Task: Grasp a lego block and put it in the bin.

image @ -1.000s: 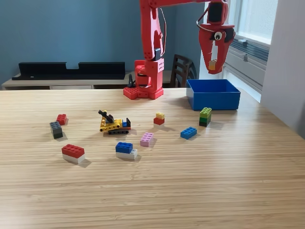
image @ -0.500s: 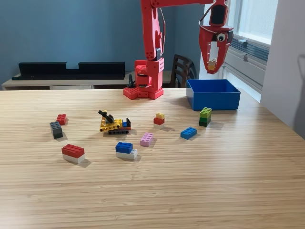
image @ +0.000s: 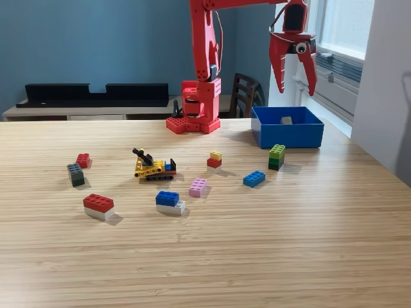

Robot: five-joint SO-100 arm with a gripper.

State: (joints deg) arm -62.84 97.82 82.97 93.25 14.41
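The block (image: pixel 286 120) drops from the gripper (image: pixel 295 82) into the bin (image: pixel 287 135); jaws now apart, empty, straight above it

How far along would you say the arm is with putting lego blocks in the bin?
Done: one small block lies inside the blue bin. In hand: nothing; the gripper hangs open and empty above the bin. Left: many blocks remain on the table, including the green stack beside the bin, the blue block and the pink block.
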